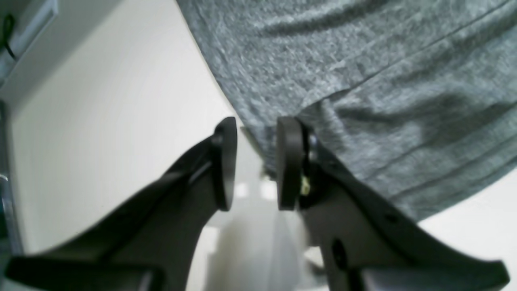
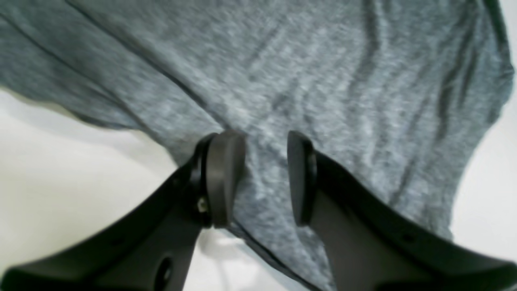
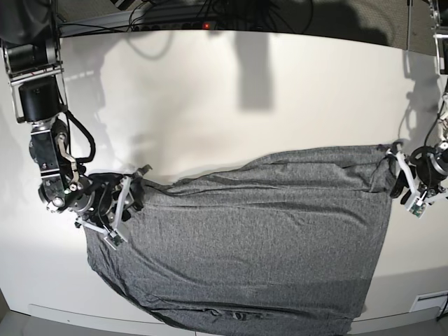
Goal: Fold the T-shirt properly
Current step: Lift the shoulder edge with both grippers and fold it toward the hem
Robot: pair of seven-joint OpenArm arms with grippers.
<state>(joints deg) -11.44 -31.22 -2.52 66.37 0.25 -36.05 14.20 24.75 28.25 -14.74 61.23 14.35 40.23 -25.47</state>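
On the base view's left, the right gripper (image 3: 129, 187) lies low at the T-shirt's (image 3: 259, 231) corner, jaws parted, cloth between them unpinched. The shirt sprawls across the counter (image 3: 231, 98), its lower edge cut off. The left gripper (image 3: 402, 178) reaches its other corner, jaws parted, wrist views blurred

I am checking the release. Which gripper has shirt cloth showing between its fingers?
The right gripper: the T-shirt fills the gap between its fingers. The left gripper sits at the shirt's edge, mostly table in its gap.
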